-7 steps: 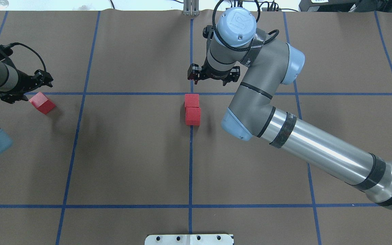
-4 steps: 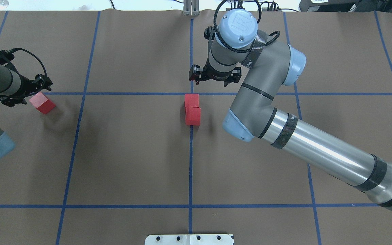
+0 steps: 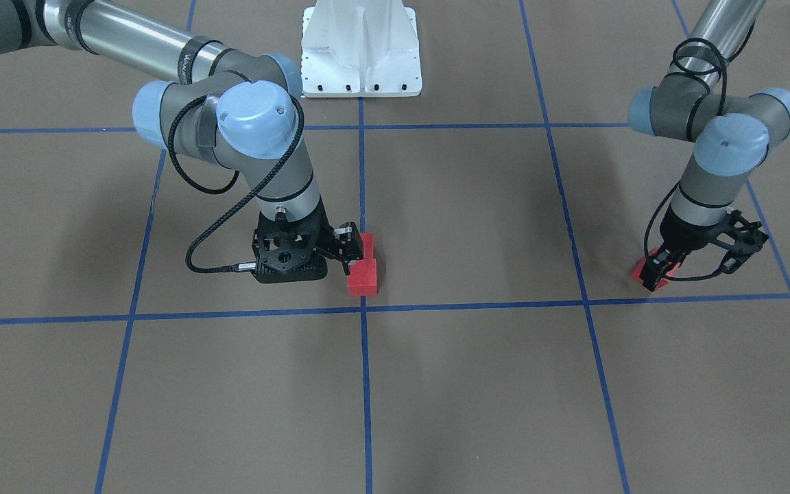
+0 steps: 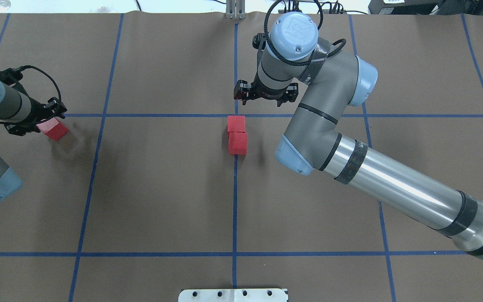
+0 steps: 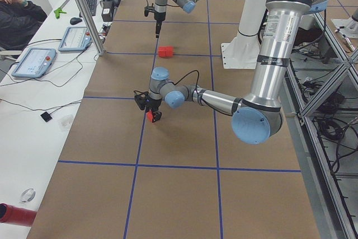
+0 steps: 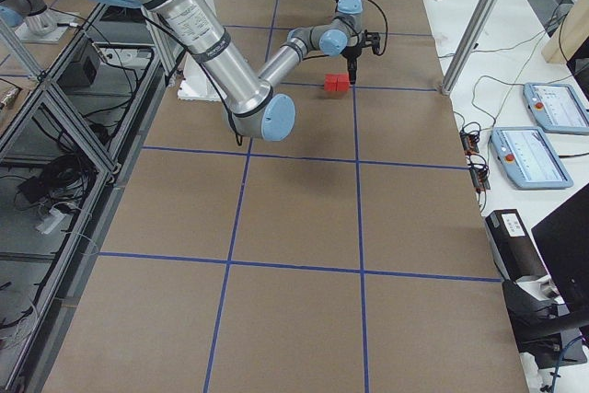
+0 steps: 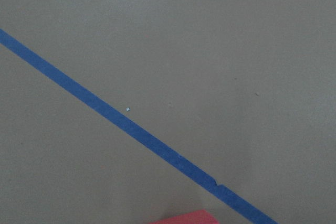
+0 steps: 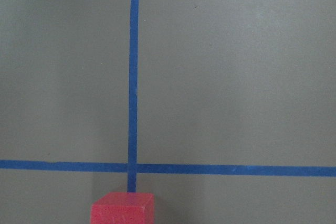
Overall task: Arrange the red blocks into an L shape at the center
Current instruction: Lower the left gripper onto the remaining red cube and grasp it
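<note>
Two red blocks (image 4: pixel 236 124) (image 4: pixel 237 143) sit touching in a line on the middle tape line, just on the near side of the center crossing (image 4: pixel 236 115); they also show in the front view (image 3: pixel 363 278). My right gripper (image 4: pixel 265 97) hovers just beyond them and looks open and empty; its wrist view shows one block's top (image 8: pixel 123 208). The third red block (image 4: pixel 55 130) lies far left. My left gripper (image 4: pixel 42 119) is low over it and looks open, with its fingers (image 3: pixel 654 274) around the block (image 3: pixel 638 269).
The white robot base plate (image 4: pixel 233 295) sits at the near table edge. A metal post (image 4: pixel 235 10) stands at the far edge on the middle line. Desks with tablets (image 5: pixel 33 60) flank the far side.
My left gripper has come down over the far-left block and now covers part of it. My right gripper has barely moved. The blocks have not moved.
</note>
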Controlling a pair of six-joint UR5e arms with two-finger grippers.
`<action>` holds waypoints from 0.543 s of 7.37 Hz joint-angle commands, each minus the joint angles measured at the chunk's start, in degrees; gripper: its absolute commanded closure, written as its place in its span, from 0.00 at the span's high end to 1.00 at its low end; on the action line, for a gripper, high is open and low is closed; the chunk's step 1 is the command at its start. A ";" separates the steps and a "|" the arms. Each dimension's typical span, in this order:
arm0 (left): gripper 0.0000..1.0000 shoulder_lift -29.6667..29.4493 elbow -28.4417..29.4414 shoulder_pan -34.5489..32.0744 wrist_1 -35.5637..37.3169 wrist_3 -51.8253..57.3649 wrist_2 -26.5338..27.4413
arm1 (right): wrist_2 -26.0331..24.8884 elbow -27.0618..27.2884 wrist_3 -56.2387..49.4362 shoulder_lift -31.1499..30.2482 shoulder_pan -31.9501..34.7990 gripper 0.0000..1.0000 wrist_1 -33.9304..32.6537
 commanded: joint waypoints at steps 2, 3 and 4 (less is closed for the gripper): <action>0.00 -2.30 -2.84 -0.20 7.07 -0.61 -0.51 | 0.78 1.33 -1.22 -0.42 0.96 0.99 -0.09; 0.00 -8.51 -2.85 -0.28 15.31 -0.78 -0.33 | 0.69 3.16 -5.67 -2.77 2.10 0.99 -0.09; 0.00 -14.22 -2.76 -0.20 21.66 -4.09 -0.33 | 2.09 5.44 -9.98 -6.36 4.54 0.99 -0.17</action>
